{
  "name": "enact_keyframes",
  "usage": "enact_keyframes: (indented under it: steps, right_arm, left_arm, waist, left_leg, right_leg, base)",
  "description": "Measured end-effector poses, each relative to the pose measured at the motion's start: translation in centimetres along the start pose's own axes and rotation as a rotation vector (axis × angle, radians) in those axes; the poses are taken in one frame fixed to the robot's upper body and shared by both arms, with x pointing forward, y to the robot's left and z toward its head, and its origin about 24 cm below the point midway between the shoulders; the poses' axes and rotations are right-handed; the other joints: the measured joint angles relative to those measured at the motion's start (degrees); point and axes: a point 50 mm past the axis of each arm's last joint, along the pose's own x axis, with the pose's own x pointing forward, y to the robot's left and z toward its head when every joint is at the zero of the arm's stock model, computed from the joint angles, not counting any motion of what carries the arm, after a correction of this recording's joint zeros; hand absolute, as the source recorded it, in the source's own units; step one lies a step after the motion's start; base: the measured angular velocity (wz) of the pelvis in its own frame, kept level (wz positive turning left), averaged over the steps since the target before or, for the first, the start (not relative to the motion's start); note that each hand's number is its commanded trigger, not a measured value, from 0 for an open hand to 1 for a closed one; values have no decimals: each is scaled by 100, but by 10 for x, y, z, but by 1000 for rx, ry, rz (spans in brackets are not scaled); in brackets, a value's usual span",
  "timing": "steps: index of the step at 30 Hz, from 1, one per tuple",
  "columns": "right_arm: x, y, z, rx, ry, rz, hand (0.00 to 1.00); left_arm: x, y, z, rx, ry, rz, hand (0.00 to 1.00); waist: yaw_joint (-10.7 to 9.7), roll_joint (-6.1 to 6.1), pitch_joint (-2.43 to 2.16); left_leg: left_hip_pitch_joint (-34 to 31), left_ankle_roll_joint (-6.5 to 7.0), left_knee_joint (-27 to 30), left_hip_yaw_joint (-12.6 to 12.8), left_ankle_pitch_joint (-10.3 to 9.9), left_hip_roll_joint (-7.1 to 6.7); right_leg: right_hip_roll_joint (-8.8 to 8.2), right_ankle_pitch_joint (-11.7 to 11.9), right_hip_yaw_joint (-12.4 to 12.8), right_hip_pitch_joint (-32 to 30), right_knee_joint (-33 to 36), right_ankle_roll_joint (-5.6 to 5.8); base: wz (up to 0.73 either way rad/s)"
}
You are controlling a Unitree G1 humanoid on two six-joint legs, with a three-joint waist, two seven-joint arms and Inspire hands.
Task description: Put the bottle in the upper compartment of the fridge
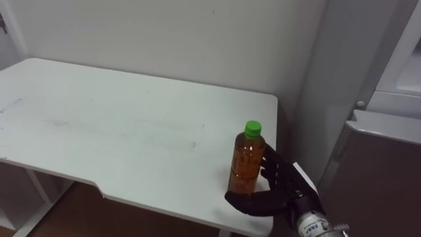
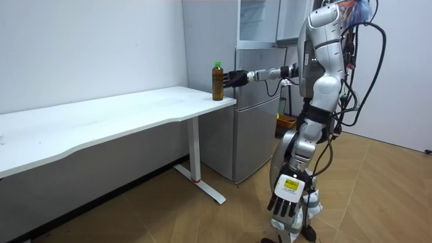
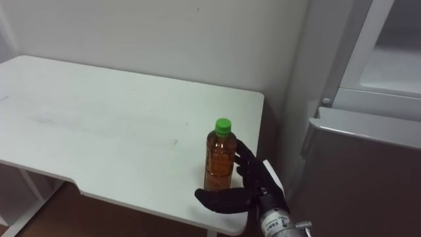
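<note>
Right hand (image 1: pixel 275 196) spread around upright bottle (image 1: pixel 246 164), green cap up, on table (image 1: pixel 118 125).

We take this for a plain indoor room set up like a corner of a home, half household and half office. A silver fridge (image 2: pixel 253 135) stands against the back wall, its upper compartment (image 2: pixel 256 20) open and pale inside. Just beside it runs a long white table (image 2: pixel 101 125) on a white metal leg (image 2: pixel 196 152), the sort we know from offices. The walls (image 2: pixel 88 47) are bare and light, and the floor (image 2: pixel 202 216) is laid in warm wood-look boards. To us the furnishing looks sparse and tidy, more like a staged room than a lived-in kitchen.
</note>
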Motion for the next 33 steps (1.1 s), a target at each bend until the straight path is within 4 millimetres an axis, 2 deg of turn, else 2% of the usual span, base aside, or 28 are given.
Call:
enact_keyframes:
  steps: [7,12,19,25,29,33]
  right_arm:
    - [4,0,7,3,-21,-16,0]
    - [4,2,6,42,-18,-18,0]
    - [5,10,5,69,-15,-24,0]
    - [7,4,-5,95,35,-84,0]
    - [13,0,-4,113,49,-129,0]
    - [17,-3,-4,122,63,-167,0]
  left_arm:
    - [0,-2,2,12,-5,-8,0]
    - [1,-6,3,30,-11,-21,0]
    - [1,-7,3,54,-10,-22,0]
    - [1,-11,2,112,0,-32,0]
    - [2,-15,-2,184,40,-30,0]
    - [2,-19,-4,183,59,-32,0]
  waist:
    - [11,38,-8]
    - [116,114,-5]
    - [181,112,-5]
    - [227,138,10]
    - [239,134,3]
    - [246,131,1]
  left_leg:
    - [0,1,21,-19,1,-2]
    - [2,-3,11,-20,6,0]
    - [-13,-4,13,-55,40,-6]
    - [-81,31,20,-156,81,-71]
    - [-245,66,113,-186,101,-96]
    - [-327,93,177,-234,120,-138]
  right_leg:
    - [-7,1,-52,9,1,1]
    - [-11,1,-74,8,1,1]
    - [-23,1,-141,10,4,1]
    - [-104,-8,-259,-27,107,15]
    - [-154,-9,-298,-146,156,16]
    - [-196,-15,-347,-202,213,26]
  base:
    - [1]
    - [0]
    - [3]
    - [8]
    - [6]
    - [7]
